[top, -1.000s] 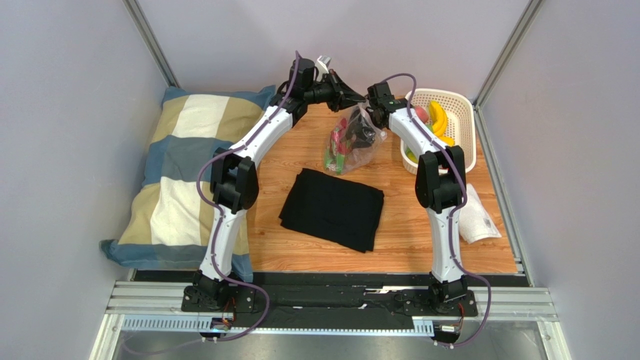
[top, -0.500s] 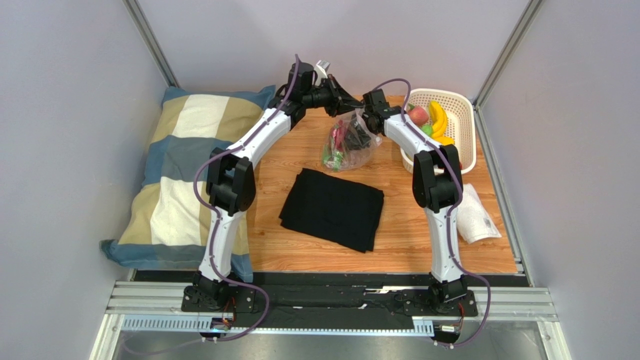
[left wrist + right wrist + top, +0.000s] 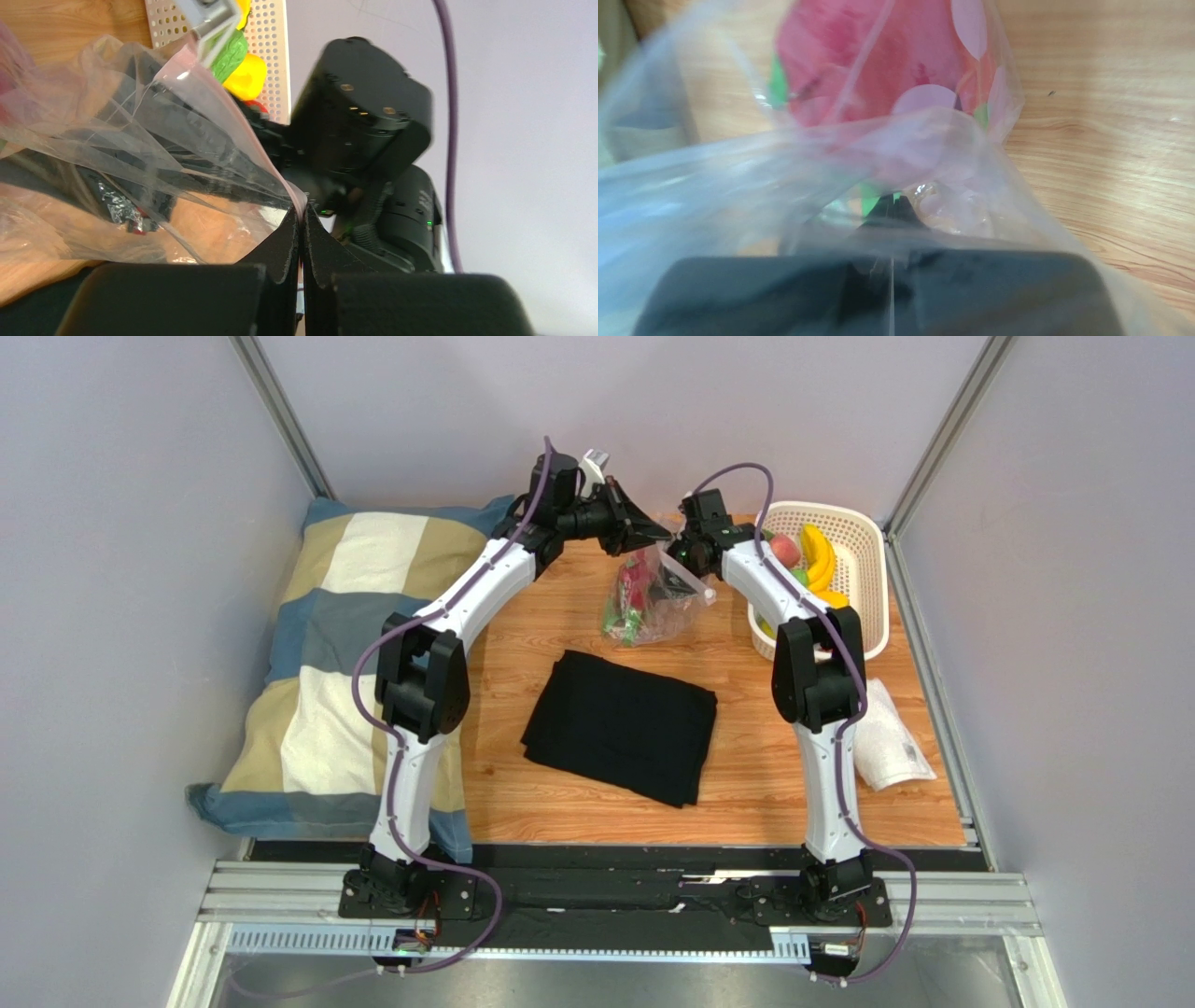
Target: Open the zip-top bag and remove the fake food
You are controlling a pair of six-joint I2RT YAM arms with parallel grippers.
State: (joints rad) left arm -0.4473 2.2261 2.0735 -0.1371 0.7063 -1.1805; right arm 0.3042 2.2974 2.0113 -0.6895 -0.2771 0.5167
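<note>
While both arms reach over the far part of the bench (image 3: 786, 770), the left pincer (image 3: 300, 222) is pressed fully shut on the pinkish top edge of the zip-top bag (image 3: 140, 140), holding that edge lifted just beside the white basket (image 3: 867, 546). The right pincer (image 3: 891, 210), between the left one and the basket, is closed too. Bag film is bunched over its tips, and I cannot tell whether any is caught. Fake food (image 3: 878, 63), pink-red and green, sits inside the bag, whose bottom rests on the bench beside the basket. Yellow bananas (image 3: 818, 557) and a red apple (image 3: 780, 549) lie in the basket. A black cloth (image 3: 622, 725) lies nearer the arm bases than the basket.
</note>
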